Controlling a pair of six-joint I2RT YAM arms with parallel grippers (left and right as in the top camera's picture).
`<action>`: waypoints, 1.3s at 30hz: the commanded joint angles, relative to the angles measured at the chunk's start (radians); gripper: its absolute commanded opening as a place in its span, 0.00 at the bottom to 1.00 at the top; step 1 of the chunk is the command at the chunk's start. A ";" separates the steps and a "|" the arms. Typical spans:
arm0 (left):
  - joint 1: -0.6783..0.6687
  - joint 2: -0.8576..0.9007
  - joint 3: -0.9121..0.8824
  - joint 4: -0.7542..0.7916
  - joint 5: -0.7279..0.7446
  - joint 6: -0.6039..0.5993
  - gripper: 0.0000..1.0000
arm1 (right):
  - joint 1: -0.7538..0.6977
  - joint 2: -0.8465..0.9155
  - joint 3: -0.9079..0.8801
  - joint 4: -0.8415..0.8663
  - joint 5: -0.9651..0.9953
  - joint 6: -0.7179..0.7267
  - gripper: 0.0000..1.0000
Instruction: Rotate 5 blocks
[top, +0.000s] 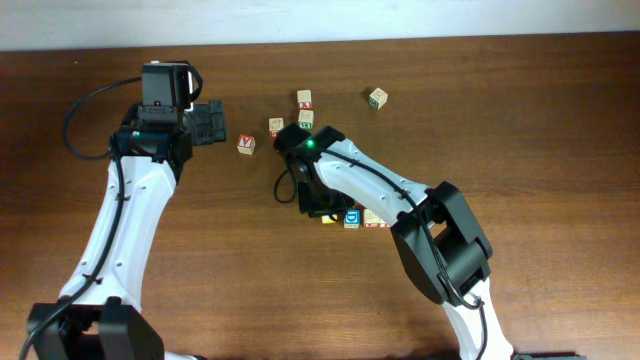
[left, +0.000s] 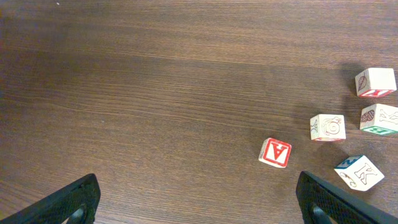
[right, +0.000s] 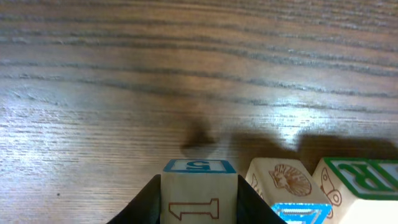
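Note:
My right gripper (right: 199, 190) is shut on a pale wooden block (right: 199, 199) with a blue-framed 5 on one face and a red outlined 1 on another; it sits on the table. Right beside it stand a shell-printed block (right: 287, 177) with a bright blue face and a green-lettered block (right: 360, 180). From overhead, the right gripper (top: 318, 207) is mostly hidden under its wrist, with the blue-faced block (top: 352, 218) next to it. My left gripper (left: 199, 202) hangs open above bare wood, its fingers (left: 68, 202) wide apart. In the overhead view the left gripper (top: 213, 122) is at the back left.
A red-faced cube with a white A (left: 275, 152) lies just ahead of my left gripper, with a snail block (left: 328, 127), a green-printed block (left: 379, 119) and a blue K block (left: 359, 172) to its right. One lone block (top: 378, 97) sits at the back.

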 joint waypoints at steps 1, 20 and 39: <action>0.003 0.009 0.021 0.002 -0.014 -0.013 0.99 | 0.022 0.000 -0.020 -0.007 0.020 0.013 0.31; 0.003 0.009 0.021 0.002 -0.014 -0.013 0.99 | 0.017 -0.002 0.207 -0.031 0.080 -0.115 0.46; 0.003 0.009 0.021 0.002 -0.014 -0.013 0.99 | -0.112 0.131 0.210 0.594 -0.081 -0.375 0.55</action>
